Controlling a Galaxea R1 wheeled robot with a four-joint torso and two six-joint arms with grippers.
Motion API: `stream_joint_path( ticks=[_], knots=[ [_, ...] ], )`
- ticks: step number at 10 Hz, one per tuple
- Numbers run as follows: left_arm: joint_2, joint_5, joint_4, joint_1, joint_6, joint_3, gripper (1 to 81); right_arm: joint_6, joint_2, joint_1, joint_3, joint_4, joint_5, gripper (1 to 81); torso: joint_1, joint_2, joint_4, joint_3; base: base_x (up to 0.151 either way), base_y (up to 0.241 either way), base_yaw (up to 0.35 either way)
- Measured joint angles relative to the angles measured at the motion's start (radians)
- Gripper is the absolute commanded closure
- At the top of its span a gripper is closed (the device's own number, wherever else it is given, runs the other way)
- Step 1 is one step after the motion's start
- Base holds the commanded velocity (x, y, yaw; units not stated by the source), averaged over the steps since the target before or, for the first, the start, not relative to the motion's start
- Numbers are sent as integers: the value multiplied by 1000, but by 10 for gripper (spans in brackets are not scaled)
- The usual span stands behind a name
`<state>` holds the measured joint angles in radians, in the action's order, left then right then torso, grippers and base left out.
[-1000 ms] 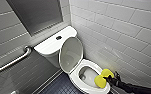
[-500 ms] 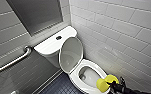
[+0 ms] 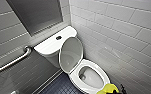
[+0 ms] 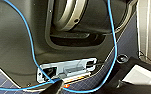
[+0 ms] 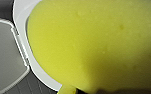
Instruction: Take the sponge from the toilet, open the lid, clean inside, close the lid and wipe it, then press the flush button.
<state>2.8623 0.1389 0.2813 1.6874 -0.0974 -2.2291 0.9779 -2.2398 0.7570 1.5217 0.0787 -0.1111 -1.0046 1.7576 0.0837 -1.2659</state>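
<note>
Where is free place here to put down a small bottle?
Free: the flat white ceramic tank top, left of the small dark flush button; the dark tiled floor beside the white bowl. Crowded: the bowl's near rim, where the bright yellow sponge is.

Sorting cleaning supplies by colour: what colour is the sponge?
The sponge is bright yellow, plain; best seen in the right wrist view.

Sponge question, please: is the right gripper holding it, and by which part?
It seems so: the sponge hangs over the toilet rim, close against the right wrist camera; the gripped part is hidden.
</note>
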Motion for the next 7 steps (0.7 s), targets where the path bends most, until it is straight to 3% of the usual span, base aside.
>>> stream_joint_path(
  ticks=[4,7],
  knots=[
    [4,0,3,-1,0,0,10,0,-39,-169,-11,39,34,811,0,0,0,0,0,0,0],
    [4,-1,3,-1,0,0,10,0,-209,-266,87,51,115,811,0,0,0,0,0,0,0]
  ],
)
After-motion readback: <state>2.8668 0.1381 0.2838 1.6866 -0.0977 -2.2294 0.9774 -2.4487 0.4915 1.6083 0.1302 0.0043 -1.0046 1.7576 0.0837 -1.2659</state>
